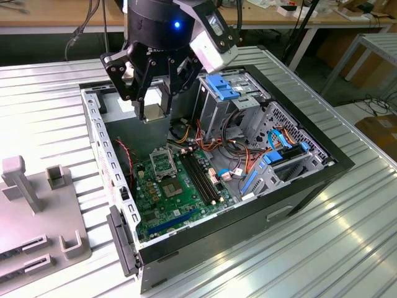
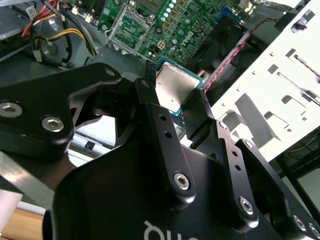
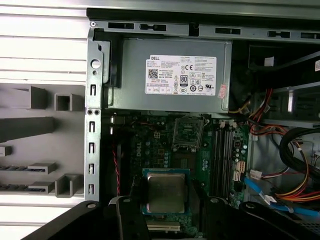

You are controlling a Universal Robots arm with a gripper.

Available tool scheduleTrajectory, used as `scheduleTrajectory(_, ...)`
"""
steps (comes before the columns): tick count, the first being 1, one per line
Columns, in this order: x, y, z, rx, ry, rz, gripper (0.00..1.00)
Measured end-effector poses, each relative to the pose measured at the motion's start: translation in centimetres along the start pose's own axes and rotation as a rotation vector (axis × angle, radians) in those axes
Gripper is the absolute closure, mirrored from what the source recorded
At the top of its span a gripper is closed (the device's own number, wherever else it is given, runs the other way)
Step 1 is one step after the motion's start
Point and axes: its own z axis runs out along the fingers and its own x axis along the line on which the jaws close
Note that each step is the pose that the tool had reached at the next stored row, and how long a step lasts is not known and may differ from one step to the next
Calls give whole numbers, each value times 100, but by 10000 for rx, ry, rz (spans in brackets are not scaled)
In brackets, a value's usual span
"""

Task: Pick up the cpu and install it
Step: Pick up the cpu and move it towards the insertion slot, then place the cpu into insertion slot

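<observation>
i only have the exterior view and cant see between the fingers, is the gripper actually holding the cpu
Observer: Yes. In both wrist views the gripper has the cpu clamped by its edges between its fingers.
Operator: is it over the socket yet
Observer: No. In the first wrist view the socket lies apart from the cpu, between it and the grey power supply box.
Operator: anything sitting in the socket
Observer: In the second wrist view the socket looks empty inside its metal frame.
</observation>
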Motion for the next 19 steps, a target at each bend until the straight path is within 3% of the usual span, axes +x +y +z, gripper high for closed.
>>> scheduleTrajectory(3, -65, -2, 2, 0, 0, 3, 53)
scheduleTrajectory(19, -86, -2, 13, 0, 0, 4, 53)
